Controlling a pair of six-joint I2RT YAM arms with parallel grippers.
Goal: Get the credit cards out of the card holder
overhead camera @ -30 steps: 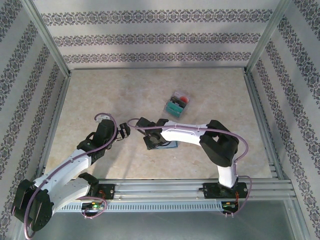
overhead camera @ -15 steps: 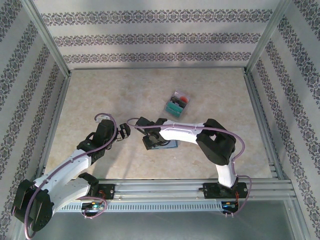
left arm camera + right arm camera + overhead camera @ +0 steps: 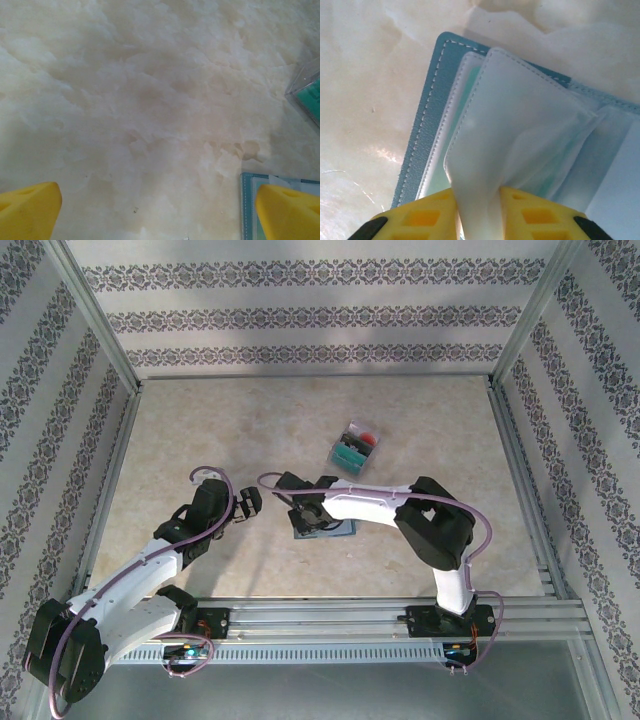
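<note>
Card holder (image 3: 426, 131) half-hidden under R pincer (image 3: 477, 201), closing on its clear sleeve (image 3: 520, 115); L pincer (image 3: 160, 212) wide, empty.

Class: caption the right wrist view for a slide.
Right gripper closing on a translucent sleeve of the blue card holder.

no text, label, brand, number or sign could be read anywhere. faint dark marks were seen on the teal card (image 3: 311, 97) at the right edge of the left wrist view, but they were too blurred to be made out.
</note>
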